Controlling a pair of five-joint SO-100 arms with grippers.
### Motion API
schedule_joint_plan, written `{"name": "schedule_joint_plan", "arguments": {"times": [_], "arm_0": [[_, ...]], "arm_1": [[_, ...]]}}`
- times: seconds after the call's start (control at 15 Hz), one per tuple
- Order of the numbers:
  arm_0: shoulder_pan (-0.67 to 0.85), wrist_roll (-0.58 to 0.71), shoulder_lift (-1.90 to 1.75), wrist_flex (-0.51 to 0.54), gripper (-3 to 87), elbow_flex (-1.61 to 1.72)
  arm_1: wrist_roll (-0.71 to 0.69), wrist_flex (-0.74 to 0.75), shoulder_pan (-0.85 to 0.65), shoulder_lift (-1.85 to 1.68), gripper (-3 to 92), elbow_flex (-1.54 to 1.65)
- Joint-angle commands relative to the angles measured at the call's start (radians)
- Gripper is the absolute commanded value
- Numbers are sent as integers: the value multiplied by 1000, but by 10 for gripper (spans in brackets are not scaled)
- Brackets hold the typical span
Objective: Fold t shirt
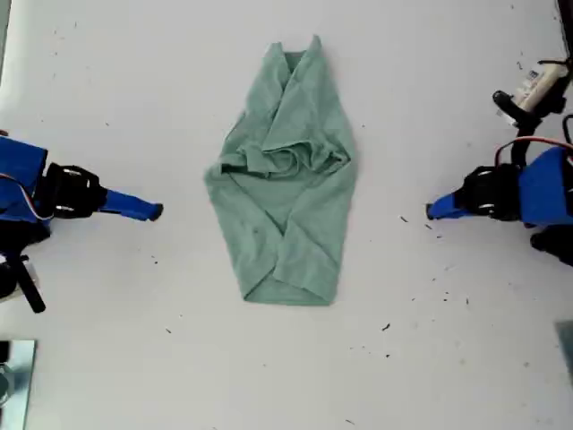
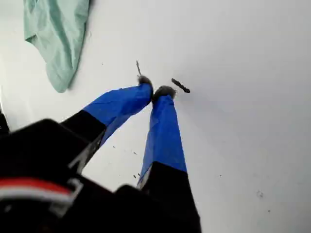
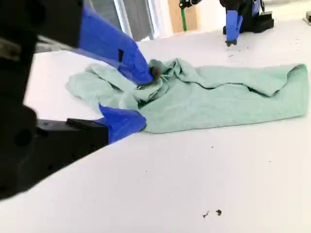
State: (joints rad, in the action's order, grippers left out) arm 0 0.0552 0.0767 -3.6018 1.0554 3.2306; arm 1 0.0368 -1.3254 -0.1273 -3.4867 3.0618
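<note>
One t shirt [image 1: 285, 184], soft wrinkled sage-green cloth bunched into a tapered bundle at table [image 1: 107, 72] center; two blue grippers: my first gripper [image 2: 156, 89] clenched empty at 3 o'clock, my second gripper [image 3: 143, 99] released at 9 o'clock.

Robotics lab bench setting. A plain white tabletop [image 1: 107, 81] carries exposed servo wiring [image 1: 537, 143] at 3 o'clock in the exterior view.

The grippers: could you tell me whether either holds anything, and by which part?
Nothing is held. My first gripper is shut on nothing; my second gripper is open, short of the t shirt.
</note>
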Motion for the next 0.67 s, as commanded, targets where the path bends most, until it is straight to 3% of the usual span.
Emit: {"name": "schedule_joint_plan", "arguments": {"times": [0.0,0.07,0.13,0.2,0.27,0.4,0.47,0.6], "arm_0": [[15,-28,-5,-11,75,-5],[104,-48,-5,-15,133,-34],[87,-52,-5,-32,151,-67],[-15,-49,-5,-29,47,-115],[-23,-40,-8,-55,-1,-124],[-20,-123,-3,-86,-2,-178],[-49,-178,72,-80,-3,-236],[-169,-310,575,-77,-3,-546]], "arm_1": [[-37,80,17,-15,24,17],[-55,126,29,-15,24,-6],[-84,163,40,-15,24,-37],[-94,160,43,-15,24,-71],[-103,144,54,-15,24,-110],[-92,132,98,55,24,-221],[-106,147,106,212,24,-331],[-178,153,110,676,24,-686]]}}
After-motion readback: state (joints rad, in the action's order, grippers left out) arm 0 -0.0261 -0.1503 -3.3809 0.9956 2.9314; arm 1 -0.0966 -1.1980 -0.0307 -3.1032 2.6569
